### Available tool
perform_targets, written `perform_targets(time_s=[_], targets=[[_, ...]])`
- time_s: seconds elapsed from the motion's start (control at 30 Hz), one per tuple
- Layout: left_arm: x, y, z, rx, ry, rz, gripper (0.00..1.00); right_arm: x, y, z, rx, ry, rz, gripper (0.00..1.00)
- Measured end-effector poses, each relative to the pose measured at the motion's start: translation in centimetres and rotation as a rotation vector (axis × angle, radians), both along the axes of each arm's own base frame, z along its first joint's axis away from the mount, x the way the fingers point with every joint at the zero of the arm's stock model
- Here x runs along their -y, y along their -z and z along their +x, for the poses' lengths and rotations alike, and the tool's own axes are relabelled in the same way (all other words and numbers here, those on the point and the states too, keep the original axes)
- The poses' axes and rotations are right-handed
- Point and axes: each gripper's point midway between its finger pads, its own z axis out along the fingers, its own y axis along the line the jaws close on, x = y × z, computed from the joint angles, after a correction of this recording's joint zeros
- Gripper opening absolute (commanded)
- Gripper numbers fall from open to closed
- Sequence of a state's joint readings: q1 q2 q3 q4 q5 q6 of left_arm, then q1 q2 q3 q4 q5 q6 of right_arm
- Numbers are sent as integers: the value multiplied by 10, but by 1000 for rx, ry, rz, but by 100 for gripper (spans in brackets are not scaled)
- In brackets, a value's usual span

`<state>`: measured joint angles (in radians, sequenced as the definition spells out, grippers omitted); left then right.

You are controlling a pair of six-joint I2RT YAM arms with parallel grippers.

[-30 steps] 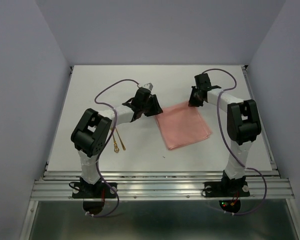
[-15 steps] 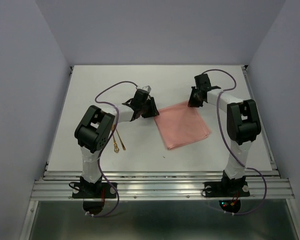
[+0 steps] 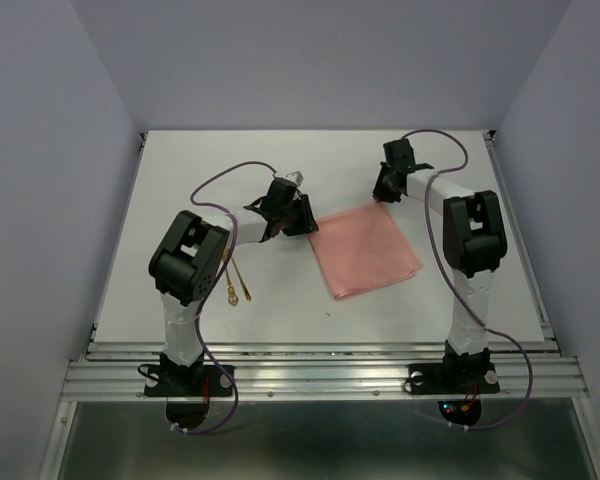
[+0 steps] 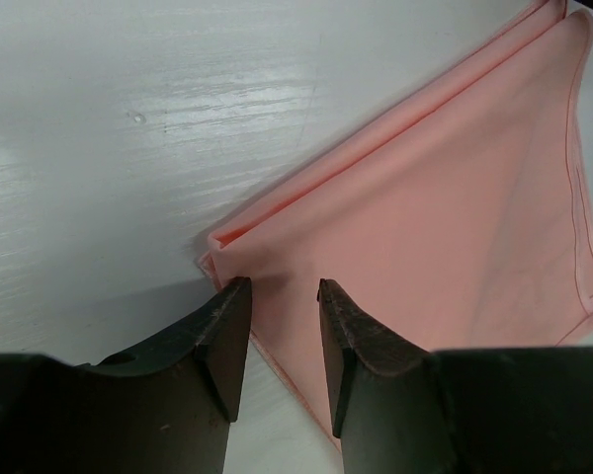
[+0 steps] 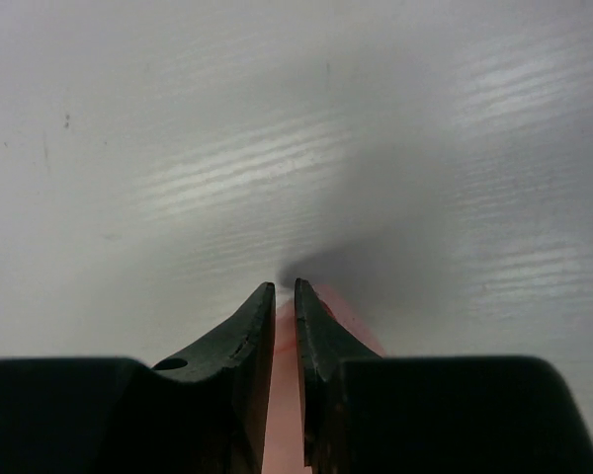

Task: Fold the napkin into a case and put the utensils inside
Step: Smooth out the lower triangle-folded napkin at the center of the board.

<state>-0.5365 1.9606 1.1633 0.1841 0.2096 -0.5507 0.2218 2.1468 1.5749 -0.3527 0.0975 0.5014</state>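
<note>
Right gripper [image 5: 285, 286] pinches napkin [image 3: 365, 250] corner, mostly hidden; left gripper [image 4: 282, 286] half-open astride another corner.

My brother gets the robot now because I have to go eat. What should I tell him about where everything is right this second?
Left claw: open, fingers either side of the napkin's left corner.
Right claw: closed on the napkin's far corner; pink cloth shows between its fingers.
Napkin: lying mid-table, folded flat in layers.
Gold spoons: on the table by the left arm, apart from the napkin.
Done: at least one fold, it seems.
Left: fold it into a narrow case, then put the spoons inside.
</note>
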Motion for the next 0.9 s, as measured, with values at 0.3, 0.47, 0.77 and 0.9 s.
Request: perform_targets(time_s=[0.3,0.47,0.77,0.9], targets=[[-2,0,0,12,25,26,47,1,2,9,24,34,4,19],[-4,0,-2,21,42,40,48,4,4,-18,35,35,20,19],[-20,-8,-33,9,81,94,50,4,6,-107,-23,36,45,22],[-13,-22,-45,33,110,112,53,14,3,-116,-44,61,-8,23]])
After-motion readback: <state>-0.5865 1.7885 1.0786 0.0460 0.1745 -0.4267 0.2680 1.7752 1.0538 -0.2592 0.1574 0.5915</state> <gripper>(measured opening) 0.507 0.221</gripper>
